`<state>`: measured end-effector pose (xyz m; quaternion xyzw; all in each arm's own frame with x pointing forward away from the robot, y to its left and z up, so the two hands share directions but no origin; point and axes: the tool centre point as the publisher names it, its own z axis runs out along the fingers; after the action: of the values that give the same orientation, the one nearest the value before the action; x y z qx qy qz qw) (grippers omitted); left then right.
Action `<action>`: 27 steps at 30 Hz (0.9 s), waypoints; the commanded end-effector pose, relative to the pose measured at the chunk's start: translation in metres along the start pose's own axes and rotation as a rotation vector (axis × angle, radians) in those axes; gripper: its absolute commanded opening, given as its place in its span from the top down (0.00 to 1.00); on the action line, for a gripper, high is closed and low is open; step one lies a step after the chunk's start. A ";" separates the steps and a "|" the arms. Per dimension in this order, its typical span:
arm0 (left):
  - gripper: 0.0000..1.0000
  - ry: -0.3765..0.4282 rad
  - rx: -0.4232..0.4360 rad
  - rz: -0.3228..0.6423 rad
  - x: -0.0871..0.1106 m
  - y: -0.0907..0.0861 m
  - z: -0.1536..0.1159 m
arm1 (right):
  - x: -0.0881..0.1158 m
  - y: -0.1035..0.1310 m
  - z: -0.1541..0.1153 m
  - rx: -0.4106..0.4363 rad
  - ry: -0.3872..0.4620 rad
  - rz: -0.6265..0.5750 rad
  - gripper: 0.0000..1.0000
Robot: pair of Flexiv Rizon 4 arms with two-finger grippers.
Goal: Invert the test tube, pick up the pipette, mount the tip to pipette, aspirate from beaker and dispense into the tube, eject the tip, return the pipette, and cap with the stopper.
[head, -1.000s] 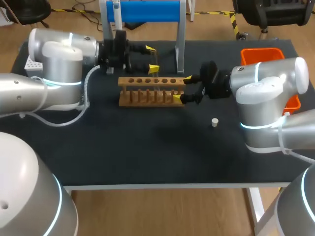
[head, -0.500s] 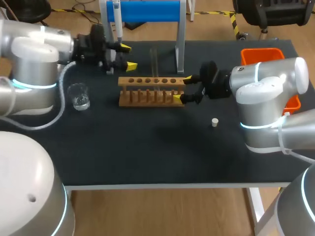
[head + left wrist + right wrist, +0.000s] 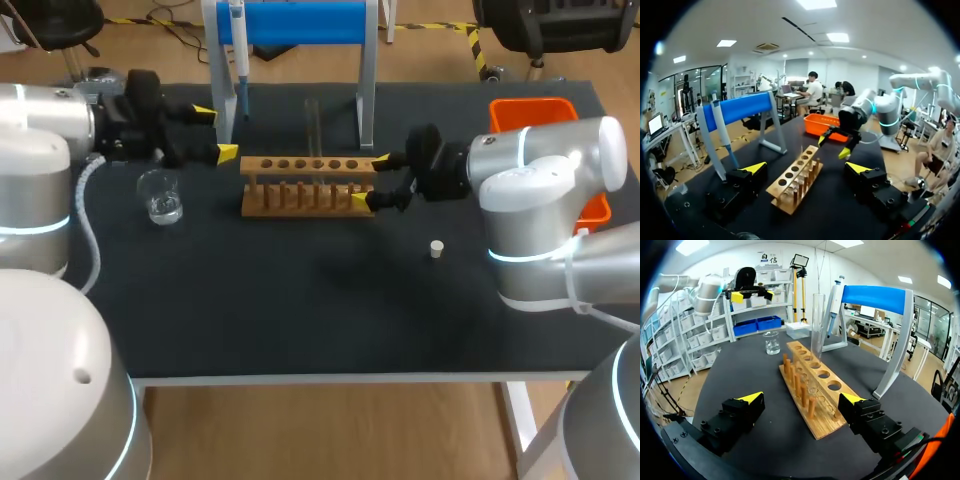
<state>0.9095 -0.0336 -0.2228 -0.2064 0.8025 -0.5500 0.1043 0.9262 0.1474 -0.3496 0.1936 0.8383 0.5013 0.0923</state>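
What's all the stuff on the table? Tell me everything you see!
table: one, black, under everything
stand: one, blue bar on pale legs, back of table
pipette: one, pale and blue, hanging at the stand's left end
rack: one, wooden, middle of table
test tube: one, clear, upright in the rack
beaker: one, clear glass, left of the rack
stopper: one, white, right of the rack
bin: one, orange, back right
left gripper: one, yellow tips, open, by the rack's left end
right gripper: one, yellow tips, open, astride the rack's right end
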 end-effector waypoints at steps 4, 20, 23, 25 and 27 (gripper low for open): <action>0.00 -0.030 0.001 -0.001 0.004 0.000 -0.002 | 0.000 0.000 -0.001 0.001 0.002 0.000 0.00; 0.00 -0.315 -0.047 -0.140 -0.056 0.043 -0.072 | 0.000 0.000 -0.001 0.001 0.002 0.000 0.00; 0.00 -0.415 -0.045 -0.186 -0.081 0.055 -0.100 | 0.000 0.000 -0.001 0.001 0.002 0.000 0.00; 0.00 -0.498 -0.065 -0.230 -0.099 0.064 -0.115 | 0.000 0.000 -0.001 0.001 0.002 0.000 0.00; 0.00 -0.559 -0.068 -0.254 -0.114 0.071 -0.127 | 0.000 0.000 -0.001 0.001 0.002 0.000 0.00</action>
<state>0.9477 0.1329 -0.2482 -0.4214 0.7464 -0.4630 0.2257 0.9261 0.1475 -0.3496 0.1937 0.8383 0.5013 0.0924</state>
